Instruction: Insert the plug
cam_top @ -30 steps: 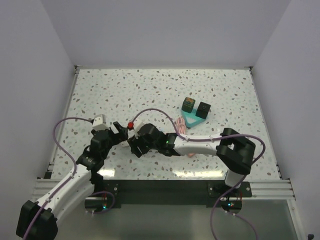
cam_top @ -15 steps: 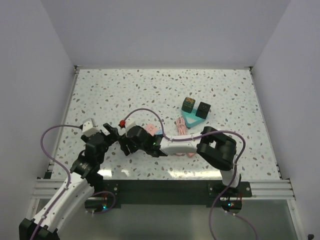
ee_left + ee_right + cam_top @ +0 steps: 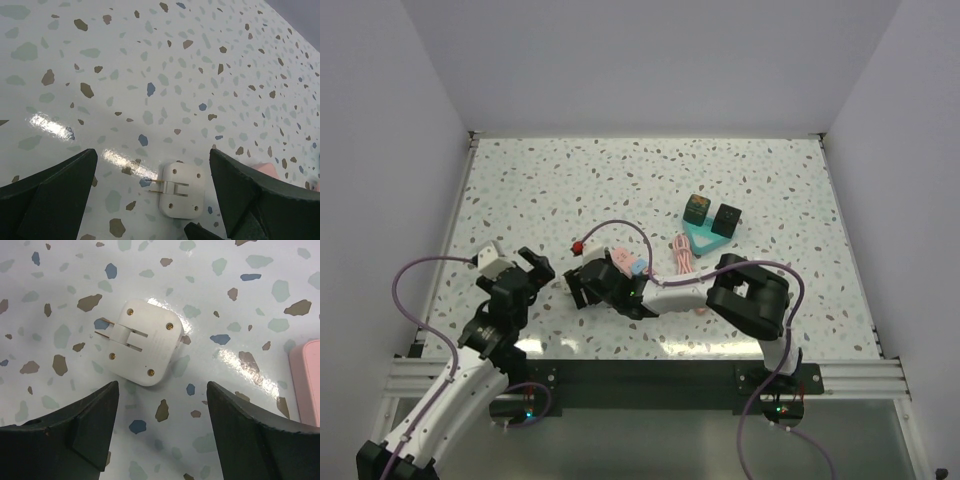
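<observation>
Although the plug [image 3: 142, 342] is too pale and small to pick out from overhead against the speckled table [image 3: 770, 180], both wrist cameras show it plainly. From the right wrist it lies flat on the table in the upper middle of the frame, one broad face up with four small screw holes. The right gripper [image 3: 162, 390] is spread apart. Its dark fingers [image 3: 75, 432] fill the bottom corners, just short of the plug and not touching it. A sliver of the pink power strip [image 3: 307, 385] shows at the right edge.

From the left wrist the same plug sits at bottom centre, and here two thin prongs can be seen sticking out of its left edge. The left gripper [image 3: 152, 165] is wide open and holds nothing.

The overhead view shows the two arms meeting at lower left of centre. It alone also shows the things farther off: a teal triangular stand [image 3: 703, 238] right of centre, two dark cubes [image 3: 727, 218] at its upper edge, and a pink cable [image 3: 682, 252] just beside it.
</observation>
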`<action>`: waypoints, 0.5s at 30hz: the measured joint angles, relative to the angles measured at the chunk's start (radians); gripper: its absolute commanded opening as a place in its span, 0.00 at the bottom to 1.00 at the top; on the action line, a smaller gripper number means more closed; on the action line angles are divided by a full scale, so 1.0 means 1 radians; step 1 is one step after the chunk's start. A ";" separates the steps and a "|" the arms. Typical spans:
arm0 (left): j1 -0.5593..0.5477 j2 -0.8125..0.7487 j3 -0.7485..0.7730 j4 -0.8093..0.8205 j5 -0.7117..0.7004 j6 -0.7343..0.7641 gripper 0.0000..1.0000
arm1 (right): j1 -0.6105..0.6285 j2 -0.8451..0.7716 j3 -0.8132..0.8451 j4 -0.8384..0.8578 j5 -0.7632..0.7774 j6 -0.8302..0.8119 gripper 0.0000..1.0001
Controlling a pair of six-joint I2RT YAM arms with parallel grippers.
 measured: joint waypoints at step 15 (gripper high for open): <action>0.000 -0.062 0.027 -0.049 -0.027 -0.017 1.00 | 0.005 0.058 0.051 0.011 -0.003 0.003 0.82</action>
